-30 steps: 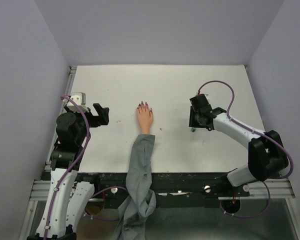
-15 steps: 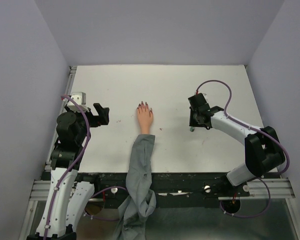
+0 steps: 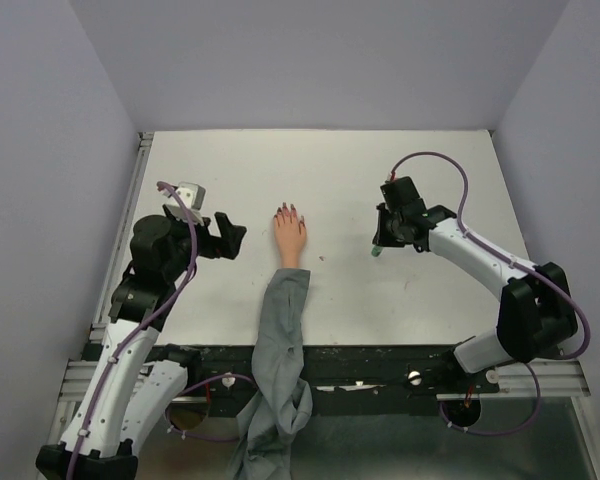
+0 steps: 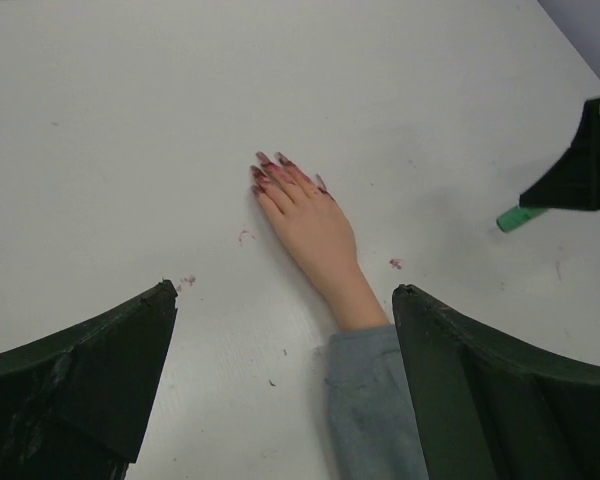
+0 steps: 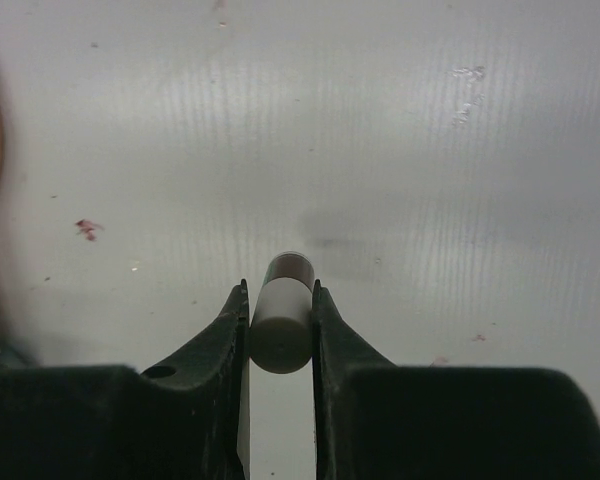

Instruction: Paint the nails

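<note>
Dark red nails (image 4: pixel 268 170) are lying mid-table on the mannequin hand (image 4: pixel 315 235), pointing far. Right gripper (image 5: pixel 279 292) is pinching a small cylinder (image 5: pixel 280 335), well right of them. Left gripper (image 4: pixel 285 292) is gaping wide, empty. Risk: the thin pinch slipping, cylinder dropping, polish smearing skin.

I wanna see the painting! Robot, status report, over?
Left end effector open, beside hand. Right end effector shut on bottle, away from hand. Nails already dark red. Nothing in the way.
</note>
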Action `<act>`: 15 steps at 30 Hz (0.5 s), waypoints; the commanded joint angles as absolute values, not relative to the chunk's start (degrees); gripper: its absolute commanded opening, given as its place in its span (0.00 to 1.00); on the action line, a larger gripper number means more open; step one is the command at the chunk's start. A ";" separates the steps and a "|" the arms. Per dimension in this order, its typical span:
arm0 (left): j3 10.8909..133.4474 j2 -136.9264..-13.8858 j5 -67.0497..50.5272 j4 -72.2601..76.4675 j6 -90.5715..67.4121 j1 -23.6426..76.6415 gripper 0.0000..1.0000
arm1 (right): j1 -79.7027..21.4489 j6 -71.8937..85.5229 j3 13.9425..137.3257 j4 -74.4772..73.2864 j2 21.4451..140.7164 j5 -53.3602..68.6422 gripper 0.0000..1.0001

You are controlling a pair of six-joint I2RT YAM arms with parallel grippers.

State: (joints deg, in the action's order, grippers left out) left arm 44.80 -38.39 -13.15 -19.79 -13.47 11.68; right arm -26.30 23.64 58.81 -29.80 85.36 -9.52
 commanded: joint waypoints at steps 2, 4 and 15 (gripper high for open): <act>44.91 -41.21 -24.06 -17.14 -8.18 22.48 0.99 | -26.72 22.59 64.41 -31.64 80.95 9.90 0.01; 44.47 -42.36 -29.15 -15.04 -6.69 26.52 0.99 | -26.81 23.37 66.52 -32.34 80.25 17.80 0.01; 46.15 -52.03 -38.77 -12.57 -5.89 37.79 0.99 | -35.06 30.67 70.14 -26.81 77.78 35.15 0.01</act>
State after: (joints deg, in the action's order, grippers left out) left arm 44.88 -51.13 -36.14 -13.80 -7.44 35.75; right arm -32.91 27.42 69.01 -28.91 78.39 26.59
